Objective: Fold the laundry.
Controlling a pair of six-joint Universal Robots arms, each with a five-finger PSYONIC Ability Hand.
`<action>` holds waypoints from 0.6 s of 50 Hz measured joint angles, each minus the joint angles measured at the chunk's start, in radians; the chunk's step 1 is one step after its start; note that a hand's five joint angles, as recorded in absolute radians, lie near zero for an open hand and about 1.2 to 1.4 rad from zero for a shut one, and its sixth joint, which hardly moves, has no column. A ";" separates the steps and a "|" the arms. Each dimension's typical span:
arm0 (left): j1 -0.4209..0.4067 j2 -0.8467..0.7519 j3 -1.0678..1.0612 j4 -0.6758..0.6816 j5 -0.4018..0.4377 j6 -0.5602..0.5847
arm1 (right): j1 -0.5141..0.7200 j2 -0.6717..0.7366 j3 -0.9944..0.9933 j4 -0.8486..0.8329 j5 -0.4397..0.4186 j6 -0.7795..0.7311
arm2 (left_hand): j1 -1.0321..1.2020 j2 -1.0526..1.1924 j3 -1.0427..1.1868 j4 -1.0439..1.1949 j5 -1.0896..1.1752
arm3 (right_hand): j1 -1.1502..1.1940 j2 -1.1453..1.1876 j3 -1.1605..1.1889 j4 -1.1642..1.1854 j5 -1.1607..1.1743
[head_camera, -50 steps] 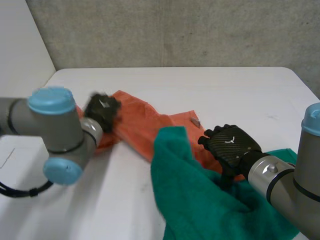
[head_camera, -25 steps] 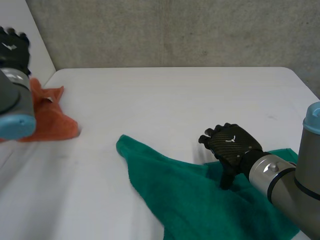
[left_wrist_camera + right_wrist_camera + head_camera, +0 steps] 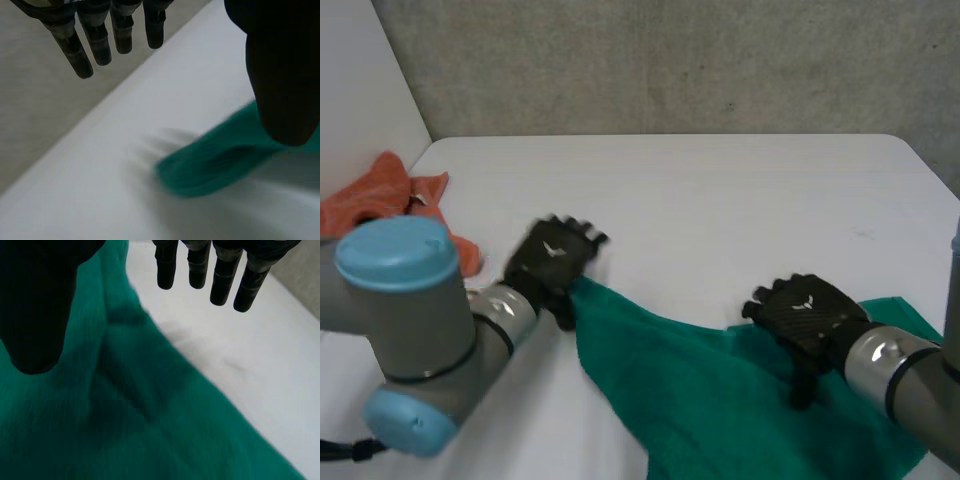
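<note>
Nothing is folded yet: on the white table (image 3: pixel 720 180) the green cloth (image 3: pixel 720 410) lies rumpled and the orange cloth (image 3: pixel 380 195) heaped at the left edge, with the left hand (image 3: pixel 552 262) at the green cloth's corner and the right hand (image 3: pixel 805 315) over its far edge, both straight-fingered, grasping nothing.

The left hand (image 3: pixel 552 262) has released the orange cloth (image 3: pixel 382 190) and reached the green cloth (image 3: pixel 710 400).

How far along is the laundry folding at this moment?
Nothing looks folded yet. The orange cloth lies crumpled at the left edge of the table, apart from the green towel, which lies rumpled at the front. In hand: the left hand, open, is at the towel's corner; the right hand, open, is over the towel near its far edge. Left: folding both pieces.
</note>
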 measured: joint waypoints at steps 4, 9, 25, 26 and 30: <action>-0.056 -0.011 -0.012 -0.023 0.051 -0.027 | -0.066 -0.004 0.038 0.043 -0.002 -0.121 | 0.009 0.006 0.004 0.006 0.003 | 0.000 0.000 0.000 0.000 0.000; -0.089 -0.065 0.011 -0.028 0.061 -0.017 | -0.136 -0.003 0.088 0.055 -0.002 -0.236 | 0.337 0.300 0.281 0.294 0.273 | 0.000 0.000 0.000 0.000 0.000; -0.088 -0.171 0.238 0.001 -0.151 0.048 | -0.192 0.024 0.042 -0.067 -0.013 -0.228 | 0.936 0.984 0.968 0.986 0.909 | 0.768 0.950 0.960 0.975 0.936; -0.086 -0.166 0.261 0.013 -0.165 0.048 | -0.189 0.026 -0.001 -0.091 -0.014 -0.198 | 0.936 0.985 0.969 0.988 0.909 | 0.768 0.950 0.960 0.975 0.936; -0.066 -0.137 0.381 0.080 -0.208 0.048 | -0.172 0.034 -0.150 -0.160 -0.019 -0.088 | 0.936 0.986 0.971 0.990 0.909 | 0.768 0.950 0.961 0.976 0.939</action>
